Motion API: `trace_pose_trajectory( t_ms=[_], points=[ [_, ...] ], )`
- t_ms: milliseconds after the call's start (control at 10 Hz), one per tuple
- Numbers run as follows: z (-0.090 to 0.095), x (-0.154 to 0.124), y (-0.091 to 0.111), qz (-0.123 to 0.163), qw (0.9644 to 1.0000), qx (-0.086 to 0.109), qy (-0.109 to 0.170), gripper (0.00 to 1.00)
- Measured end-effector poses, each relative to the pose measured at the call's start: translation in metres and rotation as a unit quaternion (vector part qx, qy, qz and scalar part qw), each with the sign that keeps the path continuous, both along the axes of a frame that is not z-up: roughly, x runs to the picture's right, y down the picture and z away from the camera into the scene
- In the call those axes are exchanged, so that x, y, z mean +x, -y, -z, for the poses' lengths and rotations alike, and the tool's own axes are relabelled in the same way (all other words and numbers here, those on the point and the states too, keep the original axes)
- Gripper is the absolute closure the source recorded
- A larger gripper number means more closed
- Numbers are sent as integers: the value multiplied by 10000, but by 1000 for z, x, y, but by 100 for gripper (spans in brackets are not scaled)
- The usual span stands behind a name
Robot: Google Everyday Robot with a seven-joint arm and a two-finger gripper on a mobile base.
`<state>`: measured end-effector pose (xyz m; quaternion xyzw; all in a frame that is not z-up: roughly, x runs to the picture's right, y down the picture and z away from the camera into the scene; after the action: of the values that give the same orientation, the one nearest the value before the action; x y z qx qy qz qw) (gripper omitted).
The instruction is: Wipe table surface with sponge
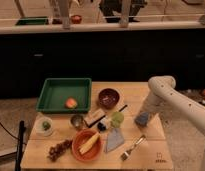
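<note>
Occlusions and frame limits
The arm (177,99) is cut off by the right edge. The gripper (144,114), low at the right side of the table surface (146,152), partly covers the sponge (142,120). The corner logo mark (158,160) is too small to read.

The table surface's (148,150) corner logo (157,160) cannot be read.

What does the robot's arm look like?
The arm is creamy white and smooth, made of fat rounded tubes with a bulgy round joint at the bend. No cables show. Its gripper is at the lower end, over the table on the picture's right.
</note>
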<state>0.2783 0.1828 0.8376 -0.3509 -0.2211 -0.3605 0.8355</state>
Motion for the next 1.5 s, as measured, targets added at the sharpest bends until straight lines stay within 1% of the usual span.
trace_pose_trajectory(
  t_ms=[100,300,500,600,700,900,1300,1500],
  points=[
    [1,-1,4,-65,10000,21,-34,100],
    [4,0,11,-311,9995,31,-48,100],
    [6,4,14,-683,9976,-6,62,100],
    [5,4,14,-899,9958,-52,147,100],
    [4,5,14,-1021,9945,-88,208,100],
    [1,5,12,-1211,9921,-173,282,100],
    [-8,7,5,-1356,9897,-341,294,100],
    [-16,9,1,-1427,9882,-444,347,100]
  ],
)
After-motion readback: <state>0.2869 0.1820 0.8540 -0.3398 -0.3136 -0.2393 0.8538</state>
